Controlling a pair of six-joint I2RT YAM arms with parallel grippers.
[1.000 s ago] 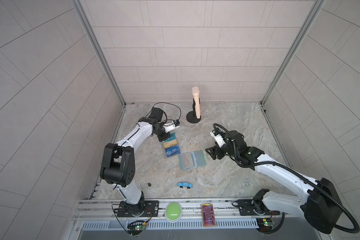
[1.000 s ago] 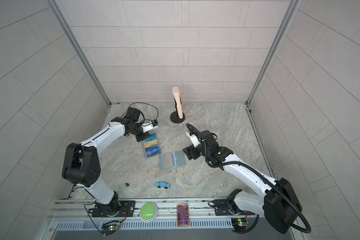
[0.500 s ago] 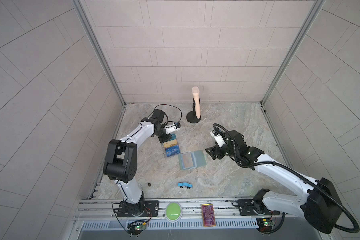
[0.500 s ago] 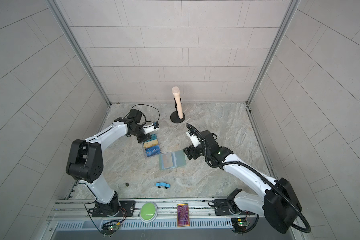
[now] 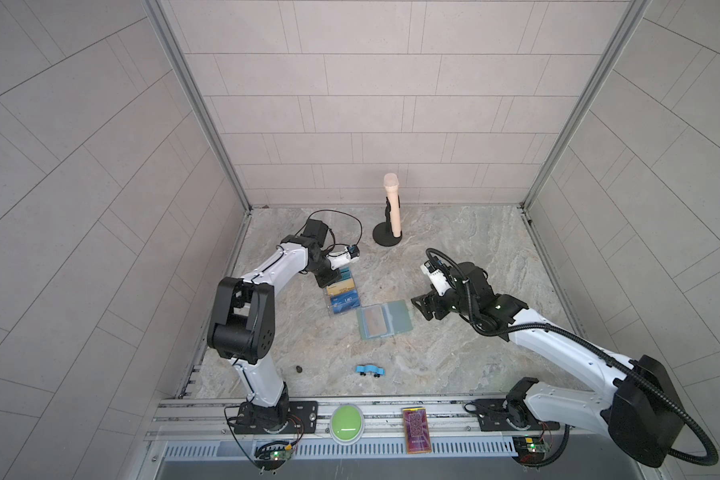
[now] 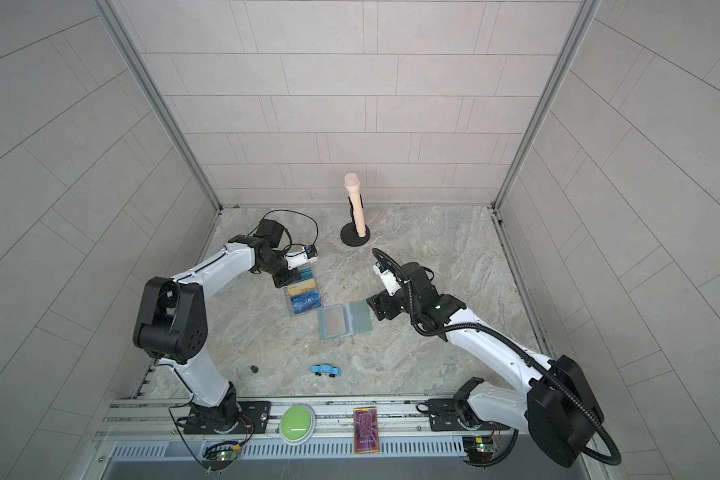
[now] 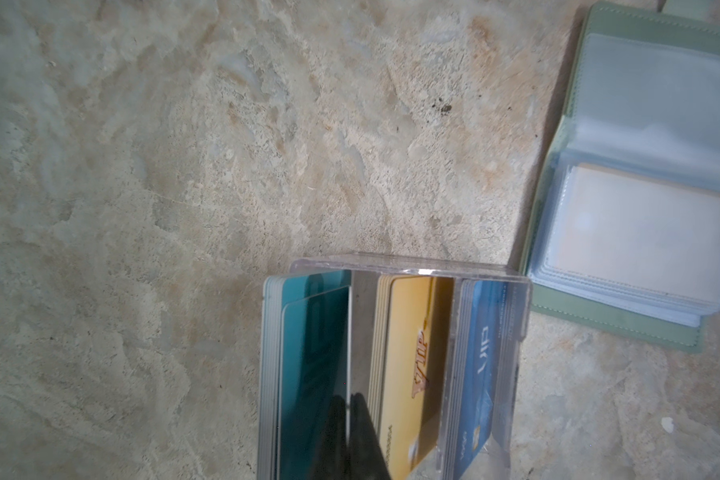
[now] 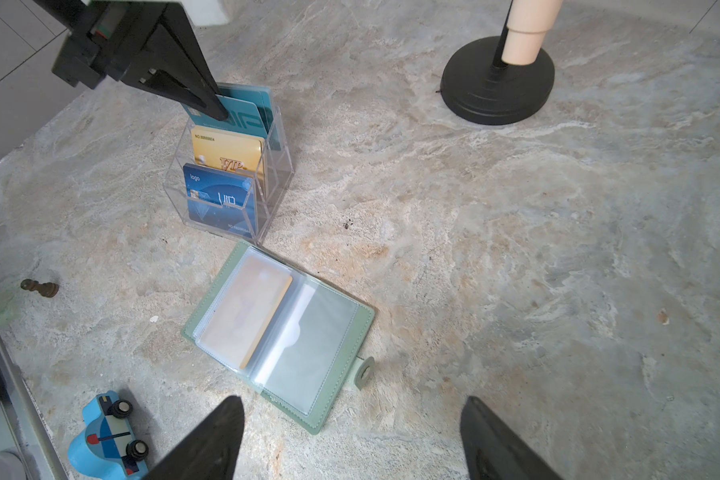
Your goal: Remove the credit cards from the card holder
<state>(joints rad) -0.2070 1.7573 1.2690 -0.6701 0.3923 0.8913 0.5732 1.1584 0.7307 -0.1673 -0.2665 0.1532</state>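
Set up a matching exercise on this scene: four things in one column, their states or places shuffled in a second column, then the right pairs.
1. card holder
2. tan card
3. left gripper
4. right gripper

A. jaws open
B. shut, tip at the teal cards
C. lying open on the table
D. inside the card holder

Pairs: 1-C, 2-D, 3-B, 4-A

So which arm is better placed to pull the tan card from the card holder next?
Probably right. The right gripper hovers by the snap-tab side of the card holder, jaws open, tan card in its sleeve. The left gripper is shut, tips at a teal card in the acrylic stand.
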